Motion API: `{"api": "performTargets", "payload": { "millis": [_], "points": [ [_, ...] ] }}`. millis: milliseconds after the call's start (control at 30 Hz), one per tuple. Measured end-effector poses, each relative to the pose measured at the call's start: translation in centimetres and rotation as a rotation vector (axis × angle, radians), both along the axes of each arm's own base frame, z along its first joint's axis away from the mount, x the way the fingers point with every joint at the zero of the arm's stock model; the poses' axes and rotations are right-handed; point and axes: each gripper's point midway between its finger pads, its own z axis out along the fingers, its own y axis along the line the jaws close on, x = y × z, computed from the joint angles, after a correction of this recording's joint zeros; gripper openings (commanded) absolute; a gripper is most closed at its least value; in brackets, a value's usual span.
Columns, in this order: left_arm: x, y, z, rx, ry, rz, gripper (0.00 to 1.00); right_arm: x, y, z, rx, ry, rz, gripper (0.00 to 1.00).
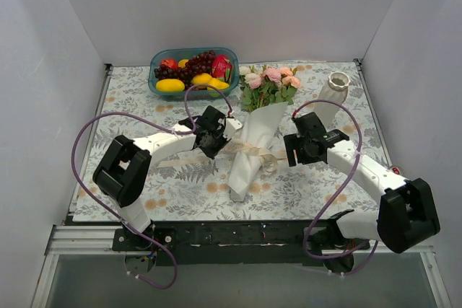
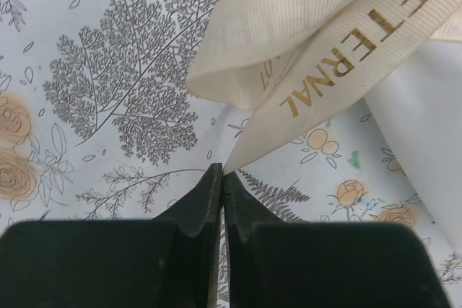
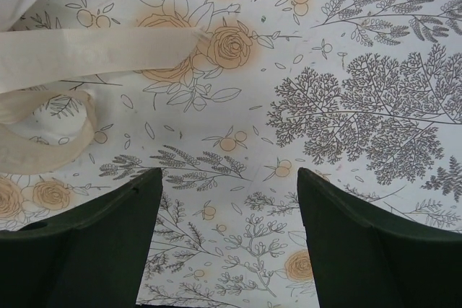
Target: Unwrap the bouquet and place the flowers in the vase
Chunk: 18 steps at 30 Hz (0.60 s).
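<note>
The bouquet (image 1: 256, 135) lies in the middle of the table in its white paper cone, with the flowers (image 1: 271, 81) pointing away from me. Its cream ribbon (image 1: 253, 151) is tied around the cone's middle. My left gripper (image 1: 216, 142) sits just left of the cone. In the left wrist view it (image 2: 222, 174) is shut on a ribbon (image 2: 332, 55) tail printed with gold letters. My right gripper (image 1: 292, 151) hovers right of the cone, and in its own view it (image 3: 229, 172) stands open over bare tablecloth, with ribbon loops (image 3: 86, 55) to its left. The white vase (image 1: 333, 91) stands upright at the back right.
A blue bowl of fruit (image 1: 193, 71) sits at the back, left of the blooms. The floral tablecloth (image 1: 180, 178) covers the table, with white walls on three sides. The cone's white paper (image 2: 426, 120) lies right of the left fingers.
</note>
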Motion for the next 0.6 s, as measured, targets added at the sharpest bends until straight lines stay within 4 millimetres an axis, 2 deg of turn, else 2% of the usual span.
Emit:
{"api": "performTargets", "payload": {
  "millis": [267, 433, 600],
  "points": [
    [0.1, 1.5, -0.6, 0.045, -0.033, 0.057, 0.00, 1.5, 1.3, -1.5, -0.135, -0.011, 0.077, 0.86],
    [0.7, 2.0, 0.6, 0.044, -0.072, 0.080, 0.00, 1.9, 3.2, -2.9, -0.186, -0.025, 0.179, 0.87],
    [1.0, 2.4, 1.0, 0.046, -0.088, 0.093, 0.00, 3.7, 5.1, -2.7, -0.155, -0.128, 0.257, 0.87]
  ]
}}
